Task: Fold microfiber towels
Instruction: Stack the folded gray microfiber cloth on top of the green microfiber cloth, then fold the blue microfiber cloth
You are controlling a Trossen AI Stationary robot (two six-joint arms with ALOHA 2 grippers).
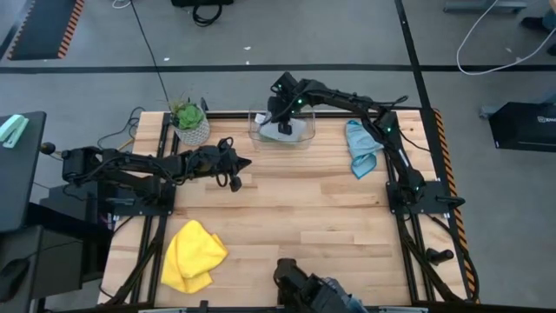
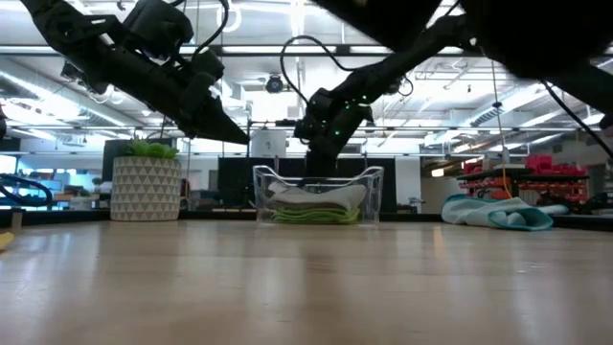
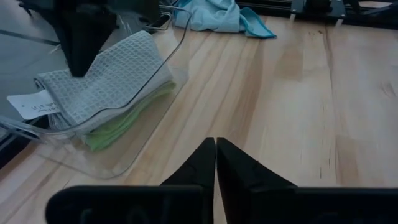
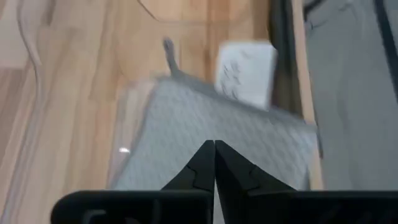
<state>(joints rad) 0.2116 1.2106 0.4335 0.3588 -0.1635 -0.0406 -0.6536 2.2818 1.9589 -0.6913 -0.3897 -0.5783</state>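
Observation:
A pale grey towel (image 3: 106, 74) lies folded on a folded green towel (image 3: 124, 121) inside the clear bin (image 1: 280, 130) at the table's far edge. My right gripper (image 4: 214, 144) is shut and reaches down into the bin over the grey towel (image 4: 249, 143). My left gripper (image 3: 216, 142) is shut on nothing and hangs above the bare wood (image 1: 246, 163), left of the bin. A light blue towel (image 1: 360, 148) lies crumpled at the far right. A yellow towel (image 1: 191, 255) lies bunched at the near left. My right gripper comes at the grey towel's top face (image 3: 87, 78) from above, slanting down, its fingers (image 3: 79, 43) shut. In the left wrist view the fingertips seem to meet the cloth near its tagged end. Whether they touch it or hover just over it, I cannot tell.
A potted plant (image 1: 189, 122) stands at the far left corner, beside the bin. A white tag (image 4: 244, 73) sticks out from the grey towel. A dark device (image 1: 304, 287) sits at the near edge. Bare wood lies across the table's middle (image 1: 304, 209).

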